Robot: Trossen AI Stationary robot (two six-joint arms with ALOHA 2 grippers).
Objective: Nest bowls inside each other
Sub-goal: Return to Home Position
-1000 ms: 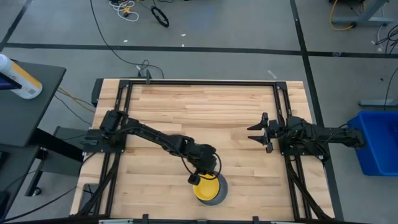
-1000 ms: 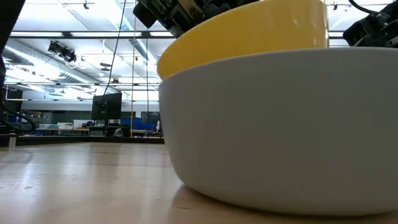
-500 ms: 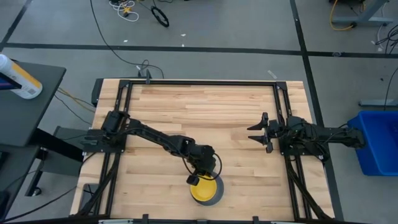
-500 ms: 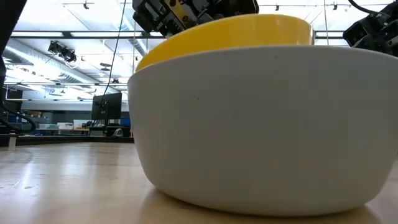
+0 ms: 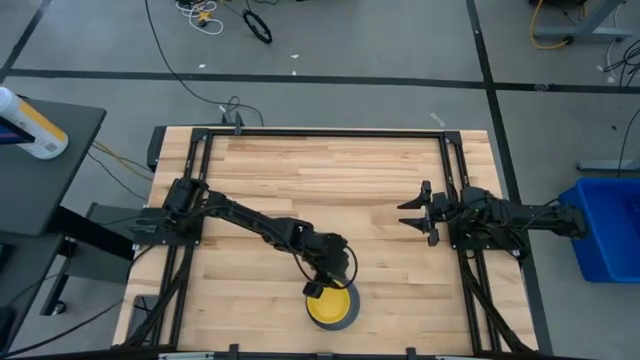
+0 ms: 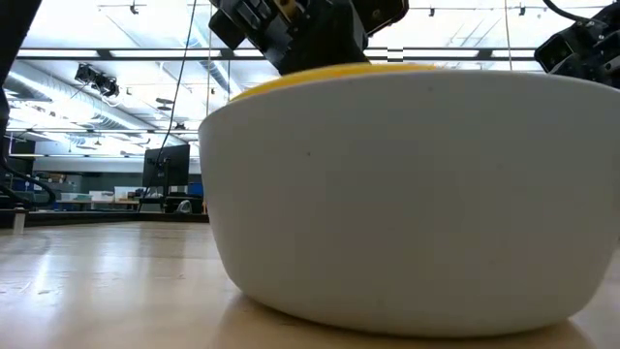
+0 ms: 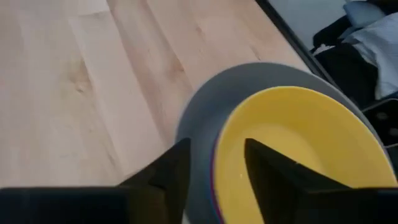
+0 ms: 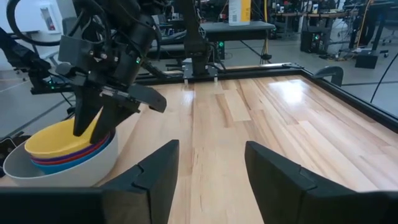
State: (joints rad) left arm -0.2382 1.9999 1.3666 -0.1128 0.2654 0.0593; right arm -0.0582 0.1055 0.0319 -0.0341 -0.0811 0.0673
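The grey bowl (image 5: 345, 318) stands on its base near the table's near edge, filling the low view (image 6: 407, 194). The yellow bowl (image 7: 298, 143) lies level in it, on top of the stack. Red and blue rims (image 8: 71, 158) show under it. My left gripper (image 7: 217, 171) is open and slants down over the stack's far-left rim. One finger is inside the grey wall and the other over the yellow bowl's hollow. My right gripper (image 5: 412, 213) waits open at the table's right side, with nothing between its fingers.
Black frame rails (image 5: 320, 133) run along the table's edges. Bare wood (image 5: 330, 180) lies between the stack and the far rail. Off the table, a blue bin (image 5: 605, 225) stands at the right and a bottle (image 5: 30, 125) lies on a side table at the left.
The yellow bowl was tilted, with its far rim raised under my left gripper; it has sunk level into the stack. My left gripper has let go of it and stayed over the rim. Earlier in that second the whole stack slid slightly toward the table's left edge.
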